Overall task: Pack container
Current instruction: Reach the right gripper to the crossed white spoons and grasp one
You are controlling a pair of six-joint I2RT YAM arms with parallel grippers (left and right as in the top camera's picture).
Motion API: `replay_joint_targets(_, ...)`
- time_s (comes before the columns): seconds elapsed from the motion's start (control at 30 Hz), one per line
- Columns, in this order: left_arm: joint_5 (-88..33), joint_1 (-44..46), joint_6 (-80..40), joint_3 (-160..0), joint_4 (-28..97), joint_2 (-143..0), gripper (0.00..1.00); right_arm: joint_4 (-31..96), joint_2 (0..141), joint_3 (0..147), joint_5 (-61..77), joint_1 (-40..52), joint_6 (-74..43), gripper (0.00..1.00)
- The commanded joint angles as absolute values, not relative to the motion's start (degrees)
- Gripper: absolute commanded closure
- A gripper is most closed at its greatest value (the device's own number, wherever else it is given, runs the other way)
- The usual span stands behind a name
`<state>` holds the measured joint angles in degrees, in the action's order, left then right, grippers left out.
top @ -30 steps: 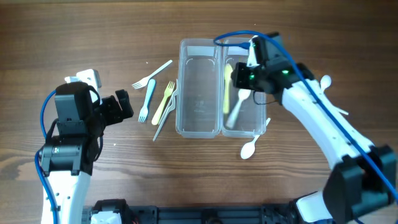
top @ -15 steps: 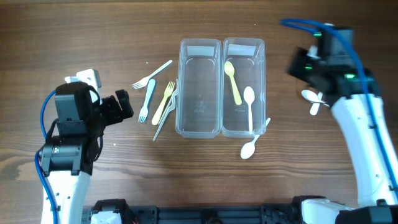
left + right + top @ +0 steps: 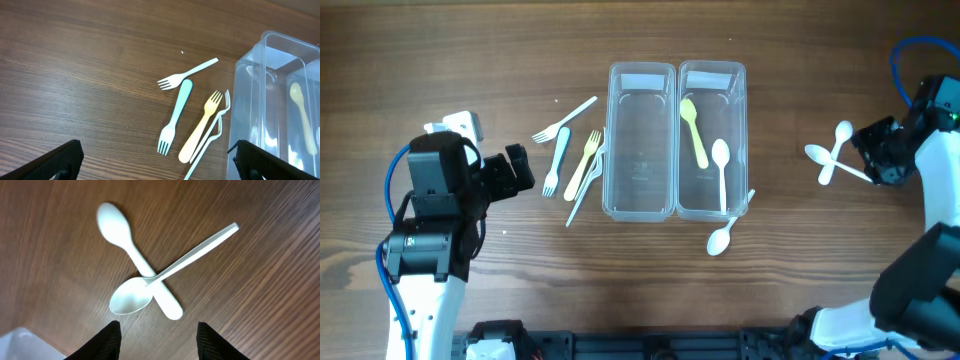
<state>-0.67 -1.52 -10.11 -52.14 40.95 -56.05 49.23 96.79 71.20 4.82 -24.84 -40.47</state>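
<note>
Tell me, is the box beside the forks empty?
Empty: that box shows only bare bottom; its neighbour holds a yellow spoon and a white spoon.

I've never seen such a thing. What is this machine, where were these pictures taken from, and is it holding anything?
These are two robot arms at a wooden table. One picture looks down from above; the others come from a camera on each wrist. Two clear bins stand mid-table: one empty, one holding a yellow spoon and a white spoon. Beside them lie forks; two crossed spoons lie apart. The left end effector and right end effector are open, holding nothing.
</note>
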Motion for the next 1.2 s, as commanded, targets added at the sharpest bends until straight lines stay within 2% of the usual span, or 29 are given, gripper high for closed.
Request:
replay_joint_targets(0.0,-0.12,-1.78,-9.39,-53.36,40.82,-56.05,0.0,48.75,99.18,70.67,6.22,-25.26,-43.44,0.52)
replay_joint_targets(0.07,-0.12,-1.78,-9.39,-53.36,40.82,-56.05,0.0,47.48,99.94,70.67,1.48,-25.28,-40.64,0.48)
replay_joint_targets(0.17,-0.12,-1.78,-9.39,-53.36,40.82,-56.05,0.0,41.52,100.16,70.61,-1.93,-25.26,-23.51,0.44)
replay_joint_targets(0.3,-0.12,-1.78,-9.39,-53.36,40.82,-56.05,0.0,35.46,100.2,70.61,-1.5,-25.26,3.31,0.26)
replay_joint_targets(0.4,-0.12,-1.78,-9.39,-53.36,40.82,-56.05,0.0,35.11,100.38,70.61,0.25,-25.26,14.15,0.26)
replay_joint_targets(0.43,-0.12,-1.78,-9.39,-53.36,40.82,-56.05,0.0,34.87,100.75,70.61,1.89,-25.26,16.93,0.3)
replay_joint_targets(0.73,-0.12,-1.78,-9.39,-53.36,40.82,-56.05,0.0,36.75,103.55,70.37,5.89,-25.08,20.82,0.4)
replay_joint_targets(0.77,-0.12,-1.78,-9.39,-53.36,40.82,-56.05,0.0,36.75,103.55,70.37,6.07,-25.08,20.8,0.27)
replay_joint_targets(0.8,-0.12,-1.78,-9.39,-53.36,40.82,-56.05,0.0,36.6,103.53,70.37,5.98,-25.08,20.91,0.0)
replay_joint_targets(0.9,-0.12,-1.78,-9.39,-53.36,40.82,-56.05,0.0,37.91,103.53,70.37,3.11,-25.1,20.82,0.0)
replay_joint_targets(1.07,-0.12,-1.78,-9.39,-53.36,40.82,-56.05,0.0,38.39,103.57,70.37,6.92,-25.04,18.59,0.0)
replay_joint_targets(1.17,-0.12,-1.78,-9.39,-53.36,40.82,-56.05,0.0,38.0,103.63,70.37,5.06,-25.04,21.04,0.0)
